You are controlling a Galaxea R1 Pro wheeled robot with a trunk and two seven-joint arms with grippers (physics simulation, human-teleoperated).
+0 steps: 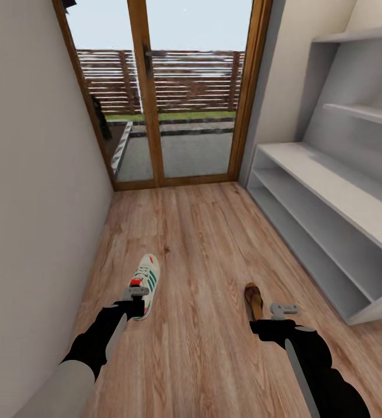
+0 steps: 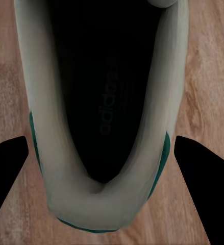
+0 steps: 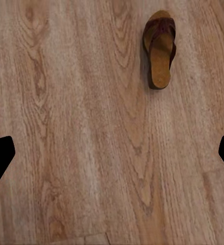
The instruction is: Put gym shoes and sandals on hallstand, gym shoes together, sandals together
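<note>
One gym shoe (image 1: 147, 280), white with green stripes and a red tongue, hangs above the corridor floor (image 1: 202, 244) near the left wall. My left gripper (image 1: 136, 294) holds it by the heel. In the left wrist view the gripper (image 2: 104, 171) is closed on the shoe's heel (image 2: 104, 102), and floor shows on each side of the shoe. A brown sandal (image 1: 252, 296) lies just left of my right gripper (image 1: 284, 310). In the right wrist view that gripper (image 3: 112, 153) is open over bare planks, with the sandal (image 3: 160, 48) ahead of it. The hallstand (image 1: 330, 191) stands along the right wall.
A wood-framed glass door (image 1: 179, 116) closes the far end of the corridor. A plain wall (image 1: 34, 203) runs close along the left. Taller grey shelves (image 1: 359, 110) rise above the hallstand on the right. Open floor lies between the shoe and the rack.
</note>
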